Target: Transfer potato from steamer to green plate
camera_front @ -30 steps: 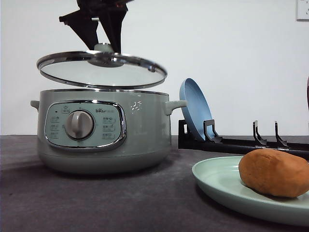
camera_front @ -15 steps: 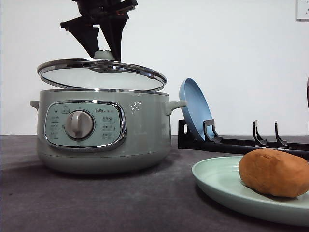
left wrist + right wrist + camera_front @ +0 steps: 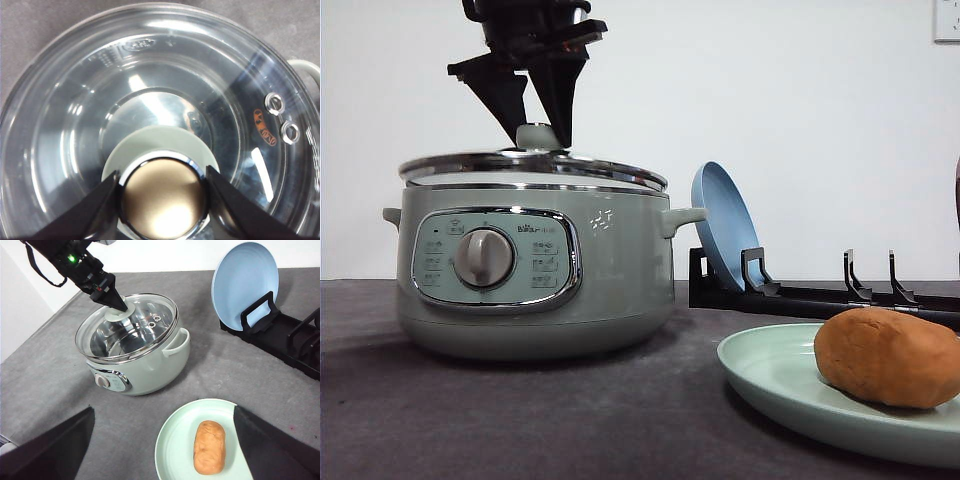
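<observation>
In the front view the left gripper (image 3: 542, 125) is clamped on the lid knob (image 3: 537, 136), the glass lid (image 3: 532, 165) held just above the steamer (image 3: 535, 270); the potato (image 3: 888, 356) lies on the green plate (image 3: 770, 385). The left wrist view shows both fingers (image 3: 97, 210) pinching the knob. In the right wrist view the right gripper (image 3: 162, 450) hangs apart above the plate. The transfer looks done; next comes lowering the lid onto the steamer.

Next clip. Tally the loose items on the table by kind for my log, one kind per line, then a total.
Plates: 2, the green plate and a blue plate standing in the rack
Potato: 1, on the green plate
Steamer: 1
Glass lid: 1, its knob gripped by the left hand
Black dish rack: 1
Total: 6
</observation>
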